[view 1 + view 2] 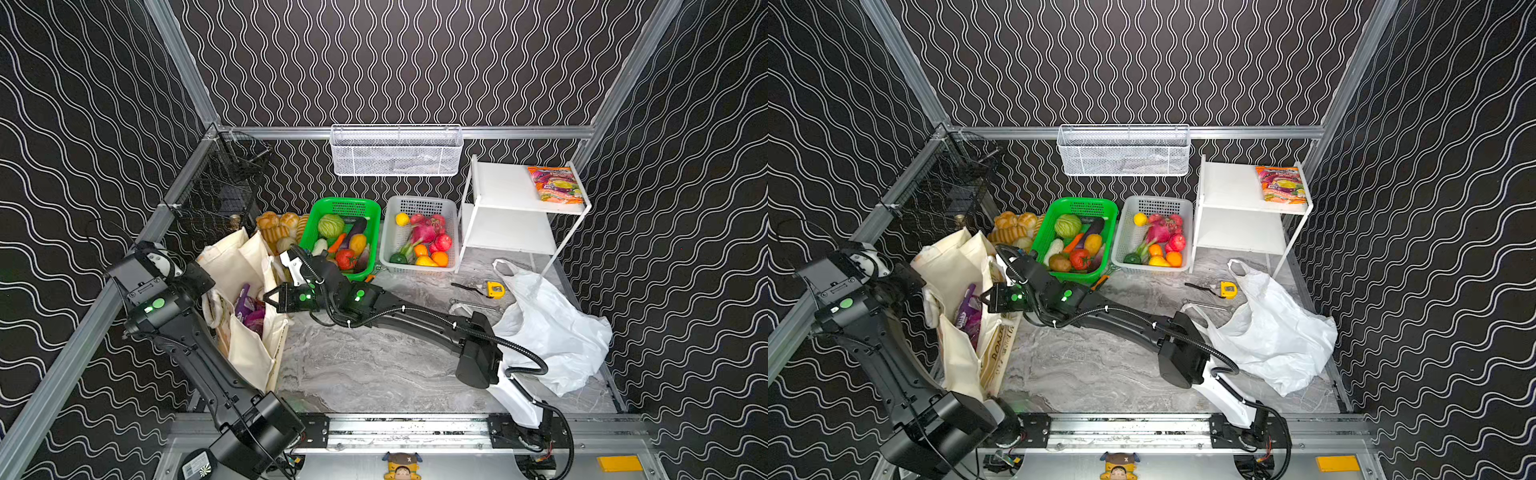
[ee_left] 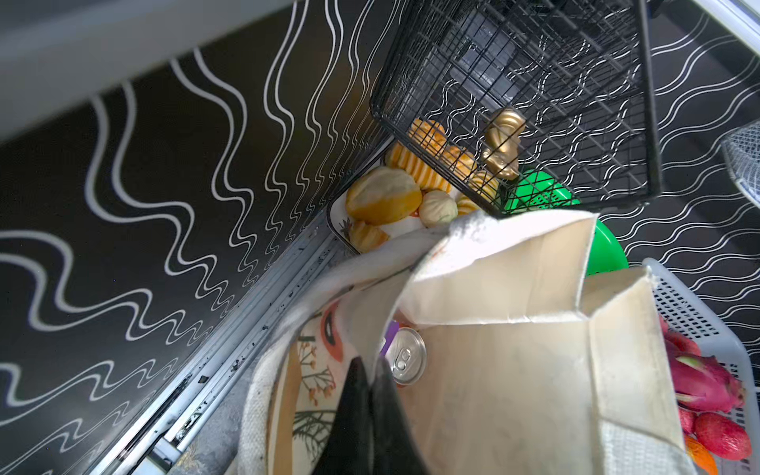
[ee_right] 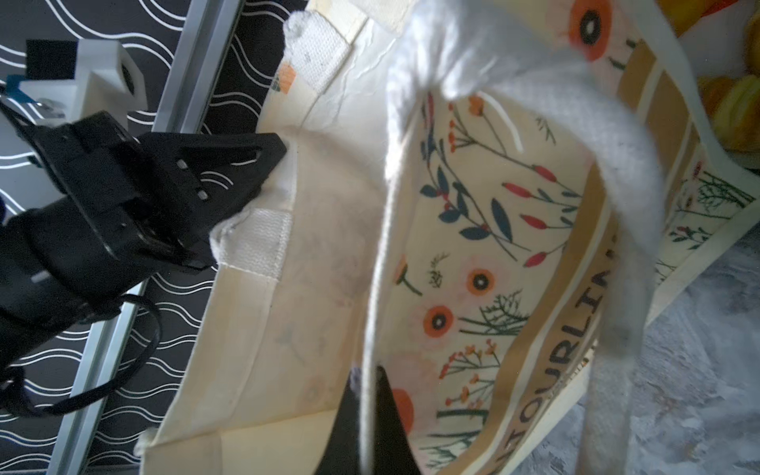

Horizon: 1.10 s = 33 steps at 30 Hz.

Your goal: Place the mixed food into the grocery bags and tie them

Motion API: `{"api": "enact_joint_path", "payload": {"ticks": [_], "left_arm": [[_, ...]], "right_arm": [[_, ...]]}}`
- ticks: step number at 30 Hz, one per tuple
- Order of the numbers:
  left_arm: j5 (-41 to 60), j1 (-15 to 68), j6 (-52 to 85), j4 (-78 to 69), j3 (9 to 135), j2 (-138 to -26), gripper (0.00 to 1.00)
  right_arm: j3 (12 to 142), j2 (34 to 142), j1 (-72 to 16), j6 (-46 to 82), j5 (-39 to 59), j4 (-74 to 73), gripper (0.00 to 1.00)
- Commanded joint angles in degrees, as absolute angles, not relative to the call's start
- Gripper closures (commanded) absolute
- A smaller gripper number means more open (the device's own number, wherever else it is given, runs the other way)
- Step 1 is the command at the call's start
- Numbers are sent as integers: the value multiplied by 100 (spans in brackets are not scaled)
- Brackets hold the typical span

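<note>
At the left of the frame the left claw [image 2: 368, 370] is pressed together on the outer wall of the canvas tote [image 1: 245, 357], pinching the cloth at the rim. The tote stands upright on the counter [image 1: 374, 365] with its mouth open upward. The long axis of the mouth runs from the upper part of the frame down toward the lower edge. Inside lie the purple snack packets [image 1: 248, 308], and a soda can [image 2: 405, 362] stands on end, its lid facing up. On the tote's right side the right claw [image 3: 367, 374] is closed on a white strap edge of the tote, with the cloth running between the fingers. Further right, the cabbage [image 1: 331, 225] and tomato [image 1: 345, 259] sit in the green basket [image 1: 365, 208]. At the far right the plastic bag [image 1: 548, 332] lies crumpled, its long axis running from upper left to lower right and its handles pointing to the upper left.
</note>
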<state>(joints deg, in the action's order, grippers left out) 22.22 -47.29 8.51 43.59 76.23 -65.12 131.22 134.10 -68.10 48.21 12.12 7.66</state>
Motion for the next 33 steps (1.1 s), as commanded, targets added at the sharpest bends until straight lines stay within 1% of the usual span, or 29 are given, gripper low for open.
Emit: {"api": "enact_joint_path", "payload": {"ticks": [1, 7, 8, 9, 11, 12, 13, 15, 16, 17, 19, 22, 24, 27, 31, 33], "left_arm": [[2040, -4751, 807, 3580, 7329, -6385, 100], [1355, -4748, 774, 3811, 7255, -6335, 100], [1234, -4750, 769, 3889, 7297, -6354, 97], [1159, -4755, 759, 3937, 7327, -6361, 95], [989, -4752, 768, 4007, 7364, -6345, 91], [931, -4748, 757, 4037, 7395, -6337, 85], [902, -4753, 741, 4068, 7423, -6334, 81], [880, -4753, 723, 4136, 7502, -6345, 78], [825, -4750, 721, 4190, 7568, -6351, 74], [773, -4755, 726, 4225, 7609, -6357, 71], [699, -4750, 725, 4283, 7700, -6346, 69], [669, -4750, 705, 4398, 7849, -6328, 64], [655, -4754, 686, 4476, 7971, -6296, 62], [735, -4755, 703, 4625, 8255, -6246, 55], [1486, -4664, 609, 4737, 8604, -6206, 53], [1887, -4555, 567, 4752, 8695, -6198, 51]], "right_arm": [[13298, 13471, -6855, 4729, 1231, -2, 100], [13129, 13463, -6848, 4757, 1196, -17, 100], [13152, 13464, -6848, 4746, 1195, -18, 100], [13177, 13466, -6846, 4738, 1210, -8, 98], [13243, 13481, -6848, 4716, 1213, 32, 93], [13268, 13482, -6848, 4703, 1214, 52, 90], [13270, 13463, -6848, 4708, 1213, 69, 88], [13249, 13432, -6851, 4678, 1196, 72, 84], [13249, 13414, -6839, 4676, 1187, 79, 81], [13250, 13392, -6834, 4656, 1185, 88, 80], [13256, 13360, -6840, 4628, 1184, 110, 79], [13232, 13260, -6821, 4587, 1176, 151, 73], [13263, 13202, -6808, 4515, 1160, 266, 72], [13368, 13092, -6748, 4483, 1230, 489, 69], [13040, 12680, -6704, 4269, 1068, 586, 60], [12653, 12352, -6677, 4154, 957, 530, 58]]}}
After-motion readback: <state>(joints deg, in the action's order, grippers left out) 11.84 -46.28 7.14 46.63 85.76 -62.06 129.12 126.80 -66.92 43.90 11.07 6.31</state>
